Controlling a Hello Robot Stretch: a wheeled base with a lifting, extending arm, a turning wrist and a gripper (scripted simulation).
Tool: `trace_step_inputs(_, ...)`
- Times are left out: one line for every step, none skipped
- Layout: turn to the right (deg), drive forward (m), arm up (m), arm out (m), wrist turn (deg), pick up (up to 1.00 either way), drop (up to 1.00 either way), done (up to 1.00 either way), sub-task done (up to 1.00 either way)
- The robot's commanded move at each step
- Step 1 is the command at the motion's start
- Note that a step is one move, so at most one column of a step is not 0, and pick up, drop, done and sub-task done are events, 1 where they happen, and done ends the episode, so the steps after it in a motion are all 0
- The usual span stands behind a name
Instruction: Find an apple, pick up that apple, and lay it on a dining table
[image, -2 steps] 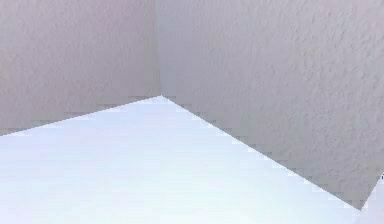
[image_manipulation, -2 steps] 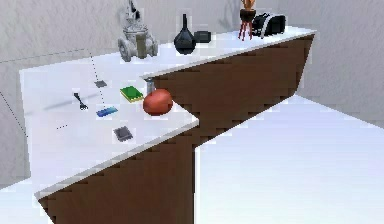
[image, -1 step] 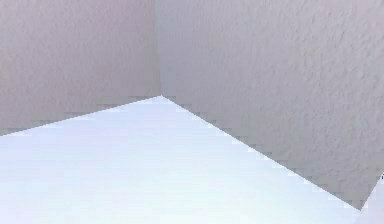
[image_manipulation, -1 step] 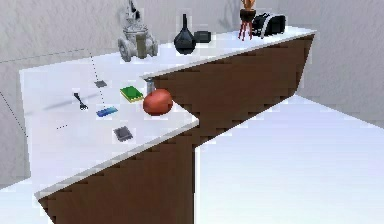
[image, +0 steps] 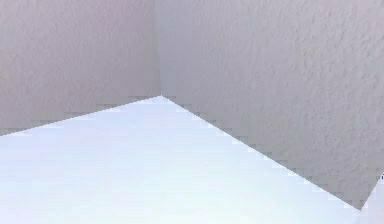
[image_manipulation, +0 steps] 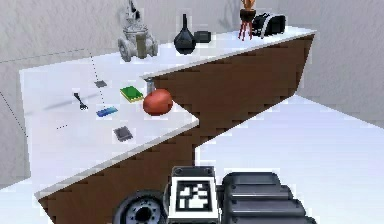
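White counter with brown sides carries, from its left end, a small dark utensil, a blue item, a green item, then the red apple near the front edge, at the inner corner. A black vase stands by the back edge. The jaws sit low before the front edge by a white marker square; I cannot tell whether they grasp anything.

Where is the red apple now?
In the arm side view the apple sits on the white counter near the picture's middle, just right of a small green thing, by the counter's inner corner.
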Motion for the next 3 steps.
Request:
trace_step_inputs(0.0, 0.00, 0.00, 0.46, 0.0, 0.00, 0.00, 0.00, 0.00)
trace_step_inputs(0.0, 0.00, 0.00, 0.00, 45.0, 0.00, 0.00, 0.00, 0.00)
trace_step_inputs(0.0, 0.00, 0.00, 0.00, 45.0, 0.00, 0.00, 0.00, 0.00)
